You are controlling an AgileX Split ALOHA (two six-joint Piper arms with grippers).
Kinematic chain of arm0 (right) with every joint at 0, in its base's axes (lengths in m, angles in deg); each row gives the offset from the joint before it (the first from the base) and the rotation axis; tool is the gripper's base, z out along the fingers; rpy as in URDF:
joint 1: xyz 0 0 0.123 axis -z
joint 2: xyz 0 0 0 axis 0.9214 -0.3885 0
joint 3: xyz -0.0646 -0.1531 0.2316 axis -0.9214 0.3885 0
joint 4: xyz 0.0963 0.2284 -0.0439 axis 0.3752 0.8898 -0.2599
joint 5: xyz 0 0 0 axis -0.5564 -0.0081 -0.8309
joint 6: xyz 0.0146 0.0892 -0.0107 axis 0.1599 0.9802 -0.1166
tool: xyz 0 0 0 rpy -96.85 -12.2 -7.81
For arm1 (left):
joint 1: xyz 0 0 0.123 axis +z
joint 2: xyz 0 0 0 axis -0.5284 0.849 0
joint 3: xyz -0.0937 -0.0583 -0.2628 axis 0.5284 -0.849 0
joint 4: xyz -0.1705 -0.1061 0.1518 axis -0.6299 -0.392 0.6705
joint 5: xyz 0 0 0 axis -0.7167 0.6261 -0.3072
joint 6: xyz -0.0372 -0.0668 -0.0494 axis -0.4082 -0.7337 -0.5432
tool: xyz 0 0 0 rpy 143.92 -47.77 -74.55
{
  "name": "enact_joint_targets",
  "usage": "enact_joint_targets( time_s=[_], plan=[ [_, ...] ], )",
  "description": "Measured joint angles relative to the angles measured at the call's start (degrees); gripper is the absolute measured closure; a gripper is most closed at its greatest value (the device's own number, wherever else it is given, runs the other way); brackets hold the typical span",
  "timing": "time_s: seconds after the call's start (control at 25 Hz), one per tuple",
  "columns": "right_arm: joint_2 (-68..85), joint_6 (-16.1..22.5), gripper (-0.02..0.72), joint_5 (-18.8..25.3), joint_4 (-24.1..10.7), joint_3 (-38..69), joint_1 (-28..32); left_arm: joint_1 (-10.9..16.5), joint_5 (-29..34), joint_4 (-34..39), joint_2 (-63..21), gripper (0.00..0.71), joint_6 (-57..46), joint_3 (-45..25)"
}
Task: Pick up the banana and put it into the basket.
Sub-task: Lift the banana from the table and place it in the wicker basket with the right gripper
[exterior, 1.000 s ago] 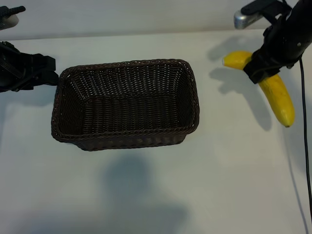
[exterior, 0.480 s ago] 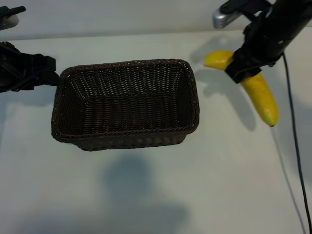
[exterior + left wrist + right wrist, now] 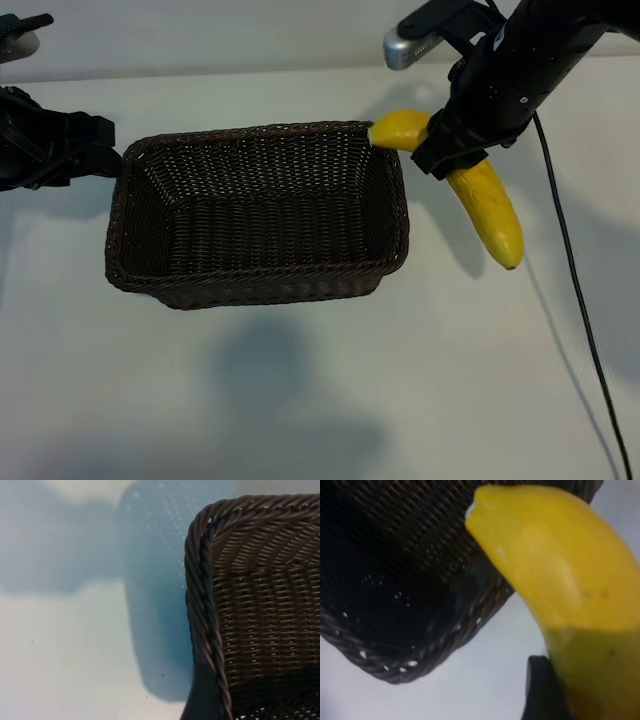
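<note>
I'm mid-carry: right gripper (image 3: pixel 452 152) is clamped round the middle of the smooth, bright yellow curved banana (image 3: pixel 487 208), lifted, one tip at the far right corner of the dark brown woven wicker basket (image 3: pixel 255 283), the rest outside to the right. Next I need to go further left, get it fully above the inside, then let go. Left gripper (image 3: pixel 95 145) sits parked w/ jaws wide and empty, just beside the basket's left rim.

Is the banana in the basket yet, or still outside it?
Outside. The right hand holds the banana beside the basket, one end just reaching the rim's corner; nothing shows inside the basket.
</note>
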Motion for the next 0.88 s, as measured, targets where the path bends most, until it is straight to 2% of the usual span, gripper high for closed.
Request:
enact_joint_targets(
  time_s=[0.4,0.88],
  plan=[
    [-1.9,1.4,0.291,-0.1,0.2,-5.0,-4.5,0.0,0.0,0.0,0.0,0.122,0.0,0.0],
    [-9.4,1.7,0.291,2.7,0.2,-13.2,-10.3,0.0,0.0,0.0,0.0,0.122,-0.1,0.0]
  ],
)
